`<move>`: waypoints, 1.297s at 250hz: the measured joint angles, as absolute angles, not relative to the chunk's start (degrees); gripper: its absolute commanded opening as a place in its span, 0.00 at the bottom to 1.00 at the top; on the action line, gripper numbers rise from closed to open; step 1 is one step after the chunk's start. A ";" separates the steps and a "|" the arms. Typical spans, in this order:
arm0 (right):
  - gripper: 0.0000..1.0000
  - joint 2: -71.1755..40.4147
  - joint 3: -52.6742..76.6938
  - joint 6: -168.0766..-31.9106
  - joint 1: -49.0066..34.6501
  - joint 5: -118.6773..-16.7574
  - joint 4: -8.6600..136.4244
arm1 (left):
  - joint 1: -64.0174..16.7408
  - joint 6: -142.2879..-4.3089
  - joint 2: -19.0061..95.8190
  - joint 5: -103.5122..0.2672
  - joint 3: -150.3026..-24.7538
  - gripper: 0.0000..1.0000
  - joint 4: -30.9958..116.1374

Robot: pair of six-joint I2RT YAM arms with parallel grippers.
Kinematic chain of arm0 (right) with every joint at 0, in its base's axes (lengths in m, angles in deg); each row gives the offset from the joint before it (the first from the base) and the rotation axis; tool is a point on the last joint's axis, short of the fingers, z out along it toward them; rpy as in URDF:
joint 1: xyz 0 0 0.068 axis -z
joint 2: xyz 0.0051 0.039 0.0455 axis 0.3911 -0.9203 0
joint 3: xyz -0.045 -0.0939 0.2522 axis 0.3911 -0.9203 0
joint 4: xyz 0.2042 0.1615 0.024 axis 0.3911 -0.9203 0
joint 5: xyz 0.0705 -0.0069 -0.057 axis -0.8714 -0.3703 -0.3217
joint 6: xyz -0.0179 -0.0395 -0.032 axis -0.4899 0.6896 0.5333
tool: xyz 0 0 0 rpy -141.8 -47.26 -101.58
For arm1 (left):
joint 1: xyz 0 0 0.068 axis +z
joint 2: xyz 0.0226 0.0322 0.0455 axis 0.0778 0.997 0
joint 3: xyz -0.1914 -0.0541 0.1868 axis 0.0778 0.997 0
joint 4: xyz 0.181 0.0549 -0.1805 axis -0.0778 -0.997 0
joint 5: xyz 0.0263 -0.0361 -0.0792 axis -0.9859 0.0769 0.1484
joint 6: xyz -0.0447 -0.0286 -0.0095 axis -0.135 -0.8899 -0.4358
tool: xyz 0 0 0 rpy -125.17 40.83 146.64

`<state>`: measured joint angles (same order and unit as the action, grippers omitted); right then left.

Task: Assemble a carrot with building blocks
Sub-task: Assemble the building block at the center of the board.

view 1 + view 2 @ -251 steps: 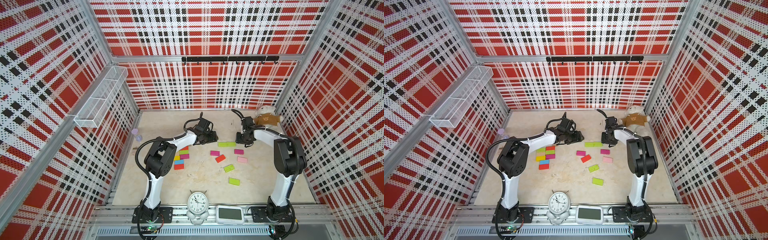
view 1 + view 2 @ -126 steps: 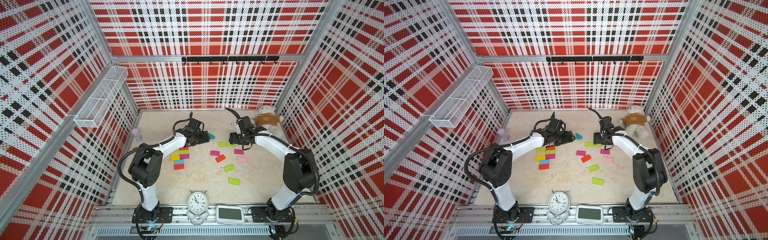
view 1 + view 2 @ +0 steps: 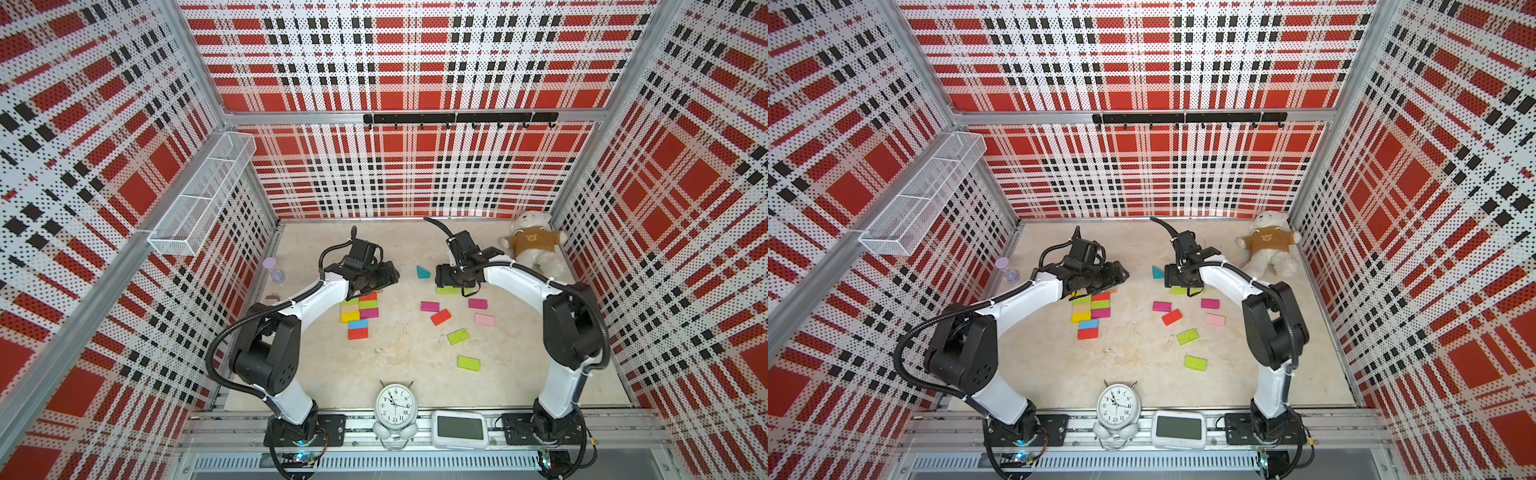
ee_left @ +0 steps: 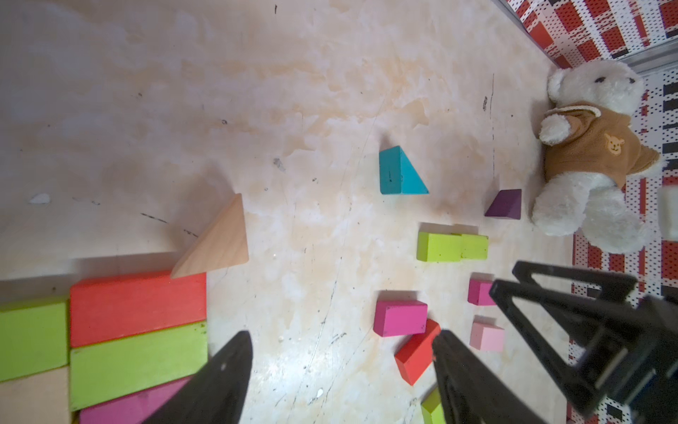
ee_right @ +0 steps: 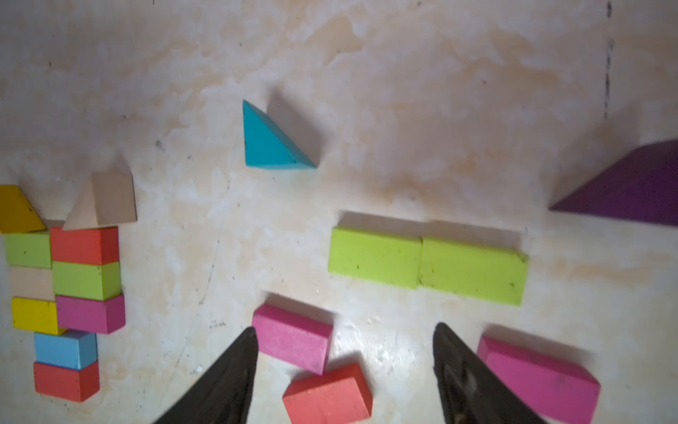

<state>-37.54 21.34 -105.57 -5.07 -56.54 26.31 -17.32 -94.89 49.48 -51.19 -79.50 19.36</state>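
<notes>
Black fingers of the right pincer stand wide apart and grip nothing. Seen through their gap, flat on the beige table, lies a red block. Close against its corner, just beside one fingertip, is a magenta block; a second magenta block lies just outside the opposite finger. Beyond the tips two lime blocks sit end to end, touching, as one bar. Farther out stands a teal wedge, and off to one side of the bar a purple wedge (cut off by the frame edge). Farthest from this pincer is the built cluster: two columns of flat blocks packed side against side. One column is red, lime and magenta, its neighbour lime, tan and yellow. A blue block and an end red block close one end; a tan wedge and a yellow wedge touch the opposite end.

Left pincer is spread just as wide, also empty. Its nearest things are that cluster's red, lime and magenta blocks, just beside one finger; the tan wedge touches the red one at a corner. Well beyond the tips come the teal wedge, the lime bar and the purple wedge, and farthest of all a teddy bear lying by the wall. In both top views the two pincers point toward each other, apart, with the teal wedge between them, nearer the right one.
</notes>
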 measured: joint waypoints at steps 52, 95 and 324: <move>0.76 -49.17 34.78 -103.65 -5.14 -56.54 25.96 | -14.13 -94.67 48.03 -50.16 -79.17 0.80 19.47; 0.73 -56.07 42.78 -102.44 -5.53 -56.52 24.17 | -13.69 -94.12 48.14 -49.33 -79.20 0.80 19.49; 0.41 -65.28 52.84 -98.42 -9.75 -48.87 18.18 | -11.57 -93.31 48.75 -47.10 -76.71 0.79 20.24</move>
